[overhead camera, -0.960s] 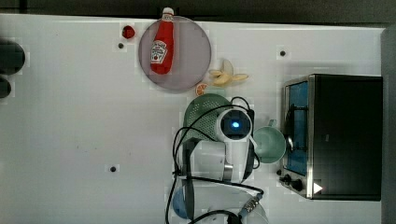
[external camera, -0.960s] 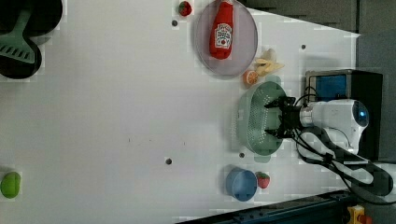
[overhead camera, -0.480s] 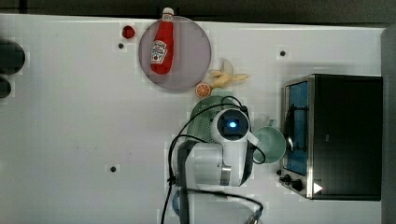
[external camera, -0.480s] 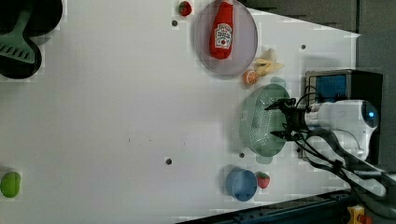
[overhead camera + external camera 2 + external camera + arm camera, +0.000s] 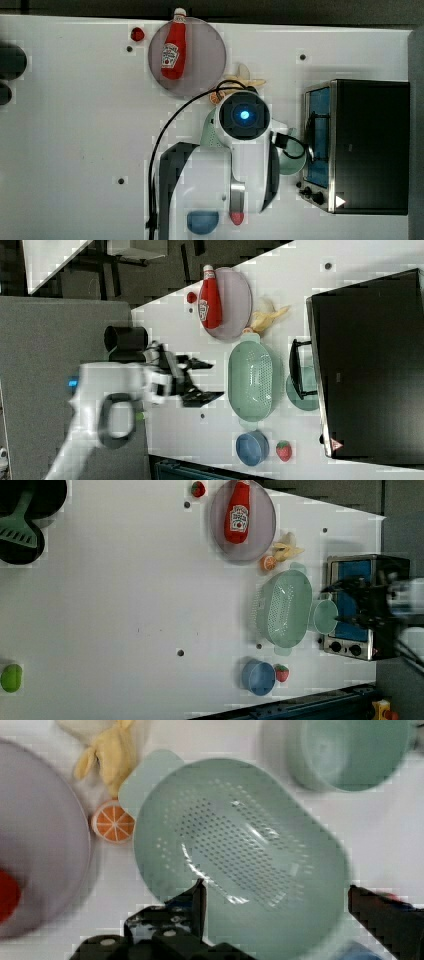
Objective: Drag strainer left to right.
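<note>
White and smooth, the worktop (image 5: pixel 75 125) in the top view carries a round greyish plate (image 5: pixel 200 75) with a red ketchup bottle (image 5: pixel 171 49) lying on it. The arm's glossy white body covers most of the mint-green strainer (image 5: pixel 207 136), of which a curved edge shows at the top view's left of the arm. A boxy metal toaster oven (image 5: pixel 367 145) with a dark top stands at the top view's right.

In the left view the strainer (image 5: pixel 284 608) sits bare on the worktop — an oval plastic shell, its floor dotted with fine holes, a small tab at each end. A round mint cup (image 5: pixel 325 616) lies just beside it on the oven side, an orange slice (image 5: pixel 268 563) and a banana peel (image 5: pixel 286 551) near one tab, a blue bowl (image 5: pixel 258 677) and a strawberry (image 5: pixel 282 673) near the other.

In the right view the black pincer (image 5: pixel 207 381) hangs with its two fingers spread wide, holding nothing — to the right view's left of the strainer (image 5: pixel 250 381).

In the wrist view the strainer (image 5: pixel 240 850) lies below the parted fingers (image 5: pixel 192 902), its perforated centre catching a glossy highlight.
</note>
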Robot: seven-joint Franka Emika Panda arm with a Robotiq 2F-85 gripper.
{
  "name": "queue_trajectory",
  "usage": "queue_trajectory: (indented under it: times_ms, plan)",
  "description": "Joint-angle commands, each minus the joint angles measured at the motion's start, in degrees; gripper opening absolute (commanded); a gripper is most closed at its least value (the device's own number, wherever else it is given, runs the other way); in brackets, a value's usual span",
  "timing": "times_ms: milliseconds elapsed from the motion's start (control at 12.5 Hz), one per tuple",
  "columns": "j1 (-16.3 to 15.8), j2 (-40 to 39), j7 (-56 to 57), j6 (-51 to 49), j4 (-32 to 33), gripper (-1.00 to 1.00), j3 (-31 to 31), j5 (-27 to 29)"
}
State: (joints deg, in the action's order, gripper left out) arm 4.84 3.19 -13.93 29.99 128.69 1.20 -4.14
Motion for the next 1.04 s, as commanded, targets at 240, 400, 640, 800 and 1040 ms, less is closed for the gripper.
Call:
queue_trajectory:
  times_ms: [240, 400, 640, 800, 1040]
  plan:
    - [0.2, 9.3, 7.52, -20.29, -11.84, 1.0, -0.45, 5.03]
    - [0.2, 11.44, 11.98, -26.82, -15.79, 1.0, -0.28, 4.46]
    - [0.21, 12.28, 12.99, -30.55, -18.23, 1.0, -0.25, 4.38]
    - [0.21, 12.06, 12.99, -30.26, -17.92, 1.0, -0.23, 4.39]
    - [0.21, 11.19, 12.99, -30.27, -17.85, 1.0, -0.23, 4.39]
